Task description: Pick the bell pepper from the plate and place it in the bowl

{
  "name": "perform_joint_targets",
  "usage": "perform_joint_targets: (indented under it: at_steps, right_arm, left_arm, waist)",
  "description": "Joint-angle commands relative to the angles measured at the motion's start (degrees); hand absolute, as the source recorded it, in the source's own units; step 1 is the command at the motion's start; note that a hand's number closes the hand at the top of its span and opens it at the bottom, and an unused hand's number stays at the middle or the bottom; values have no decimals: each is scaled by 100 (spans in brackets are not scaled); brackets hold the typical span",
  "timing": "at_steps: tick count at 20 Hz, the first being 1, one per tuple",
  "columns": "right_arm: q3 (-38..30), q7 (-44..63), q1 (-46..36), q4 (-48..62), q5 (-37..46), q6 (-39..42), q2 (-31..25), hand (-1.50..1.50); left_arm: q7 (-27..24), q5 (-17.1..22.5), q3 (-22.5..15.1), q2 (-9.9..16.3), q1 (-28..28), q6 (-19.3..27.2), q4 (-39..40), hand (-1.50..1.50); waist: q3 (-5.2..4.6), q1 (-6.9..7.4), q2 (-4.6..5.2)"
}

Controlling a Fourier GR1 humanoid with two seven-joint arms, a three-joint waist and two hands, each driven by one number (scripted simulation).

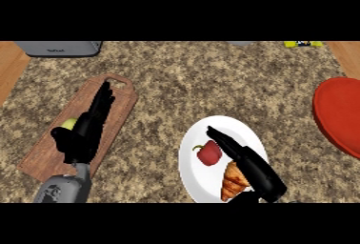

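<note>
**Right hand over the plate, pepper just beside its fingers**

The right hand [247, 161] lies above the white plate [188, 164], fingers straight and pressed together, pointing up-left. Just left of those fingers sits the red bell pepper [209, 153], on the plate; whether they touch it cannot be told. Below the pepper, partly under the hand, is a croissant [232, 182]. Far to the hand's right, a red bowl [339, 116] is cut off by the view's edge.

The left hand [83, 131] rests with fingers straight over a wooden cutting board [49, 157], hiding most of a yellow-green object [69, 123] beside it. A grey appliance [57, 47] is cropped at the top.
</note>
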Motion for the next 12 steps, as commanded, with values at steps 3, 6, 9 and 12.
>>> perform_joint_targets:
  at_steps: [3, 6, 9, 12]
  right_arm:
    - [-523, -463, -339, 752, 4, 253, 217, -150]
    - [-350, -800, -195, 1136, 323, -55, 369, -150]
    - [-406, -759, -433, 1453, 605, -271, 536, -150]
    - [-561, -554, -709, 1610, 996, -563, 393, -150]
  left_arm:
    - [-77, 15, 261, -39, 23, -295, 12, 0]
    - [-195, -78, 153, -95, 470, -275, -179, 0]
    - [152, -432, -52, -447, -64, 116, 25, 0]
    - [-52, -209, 177, -157, 61, -221, 42, 0]
  waist:
    - [0, 4, 2]
    - [0, 12, 0]
    - [1, 3, 1]
    - [0, 18, 1]
